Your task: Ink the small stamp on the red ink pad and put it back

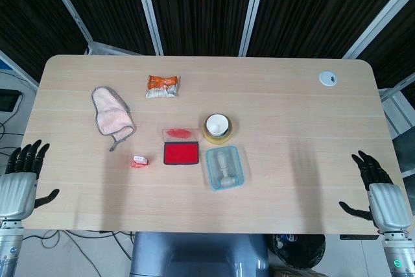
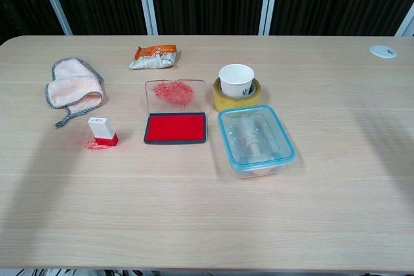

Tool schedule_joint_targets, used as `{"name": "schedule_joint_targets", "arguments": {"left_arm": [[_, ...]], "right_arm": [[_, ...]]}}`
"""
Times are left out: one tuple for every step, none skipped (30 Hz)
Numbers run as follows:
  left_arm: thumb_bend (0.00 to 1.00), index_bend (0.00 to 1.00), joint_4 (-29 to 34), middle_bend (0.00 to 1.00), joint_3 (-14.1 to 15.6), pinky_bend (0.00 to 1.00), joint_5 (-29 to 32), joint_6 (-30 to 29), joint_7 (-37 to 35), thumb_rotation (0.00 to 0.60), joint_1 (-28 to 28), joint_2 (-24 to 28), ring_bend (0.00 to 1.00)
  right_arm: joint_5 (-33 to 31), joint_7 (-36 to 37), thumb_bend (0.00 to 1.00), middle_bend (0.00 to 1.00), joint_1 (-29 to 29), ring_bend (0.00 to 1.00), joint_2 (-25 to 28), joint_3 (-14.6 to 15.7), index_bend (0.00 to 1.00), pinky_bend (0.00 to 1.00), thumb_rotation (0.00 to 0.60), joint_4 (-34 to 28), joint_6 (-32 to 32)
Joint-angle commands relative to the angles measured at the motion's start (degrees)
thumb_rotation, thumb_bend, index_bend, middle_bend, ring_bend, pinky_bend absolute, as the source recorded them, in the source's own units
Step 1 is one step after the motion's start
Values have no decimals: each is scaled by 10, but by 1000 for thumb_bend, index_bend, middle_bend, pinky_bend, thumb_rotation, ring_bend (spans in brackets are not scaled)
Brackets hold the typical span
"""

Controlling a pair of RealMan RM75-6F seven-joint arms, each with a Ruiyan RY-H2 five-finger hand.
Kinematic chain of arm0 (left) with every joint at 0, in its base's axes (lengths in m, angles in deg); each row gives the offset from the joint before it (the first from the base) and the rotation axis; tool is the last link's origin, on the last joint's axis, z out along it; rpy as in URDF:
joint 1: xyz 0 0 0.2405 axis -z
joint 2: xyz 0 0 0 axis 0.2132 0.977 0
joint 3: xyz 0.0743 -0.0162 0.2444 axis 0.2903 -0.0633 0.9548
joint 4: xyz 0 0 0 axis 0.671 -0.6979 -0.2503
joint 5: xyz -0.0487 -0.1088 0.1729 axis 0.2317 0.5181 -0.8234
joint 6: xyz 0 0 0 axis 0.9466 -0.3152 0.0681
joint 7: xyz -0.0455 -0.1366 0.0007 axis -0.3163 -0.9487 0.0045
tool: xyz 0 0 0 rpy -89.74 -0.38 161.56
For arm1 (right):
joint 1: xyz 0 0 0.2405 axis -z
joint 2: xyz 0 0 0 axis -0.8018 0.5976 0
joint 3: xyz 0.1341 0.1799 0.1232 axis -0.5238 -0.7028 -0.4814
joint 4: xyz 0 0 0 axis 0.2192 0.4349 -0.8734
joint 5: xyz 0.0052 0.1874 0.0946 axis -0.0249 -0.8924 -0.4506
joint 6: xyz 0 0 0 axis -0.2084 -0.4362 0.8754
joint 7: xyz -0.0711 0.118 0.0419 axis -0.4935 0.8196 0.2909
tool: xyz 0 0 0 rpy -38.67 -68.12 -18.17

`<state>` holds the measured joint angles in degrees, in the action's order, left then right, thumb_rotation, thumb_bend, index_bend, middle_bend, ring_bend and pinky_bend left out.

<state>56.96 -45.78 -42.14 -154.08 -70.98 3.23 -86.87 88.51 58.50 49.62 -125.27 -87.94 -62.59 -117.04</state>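
Fingers of the left hand [image 1: 18,187] are seen spread apart with nothing held, over the table's left front corner; the right hand [image 1: 381,194] is likewise splayed and empty, over the right front corner. Neither hand is caught by the chest view.

With the ink pad [image 2: 175,127] taken as landmark: the stamp [image 2: 102,132] is stood upright well to its left, apart from it, white body up and red base down on a red smear on the table. The pad's clear lid [image 2: 173,92], smudged red, is laid just behind the pad, touching its rear edge. A lidded clear box [image 2: 255,139] with a blue rim is placed just right of the pad. A paper cup [image 2: 237,80] is set inside a yellow tape roll [image 2: 228,100] behind and right of the pad. A pink cloth [image 2: 72,89] is found far left and slightly behind; an orange snack packet [image 2: 154,55] is found further behind
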Motion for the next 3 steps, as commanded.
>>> {"name": "schedule_joint_targets", "arguments": {"left_arm": [[48,0,-8,0,-6,50,-9,6,-23,600,-13,7,0],[48,0,-9,0,-10,50,-12,8,-24,600,-15,8,0],[48,0,-9,0,-12,49,-16,10,-24,600,-17,8,0]], "right_arm": [[0,-1,128,0,0,0,-1,0,0,185,600,1,-1],[-1,-1,128,0,0,0,-1,-1,0,185,600,1,-1],[-1,-1,128,0,0,0,-1,-1,0,185,600,2,-1]]}}
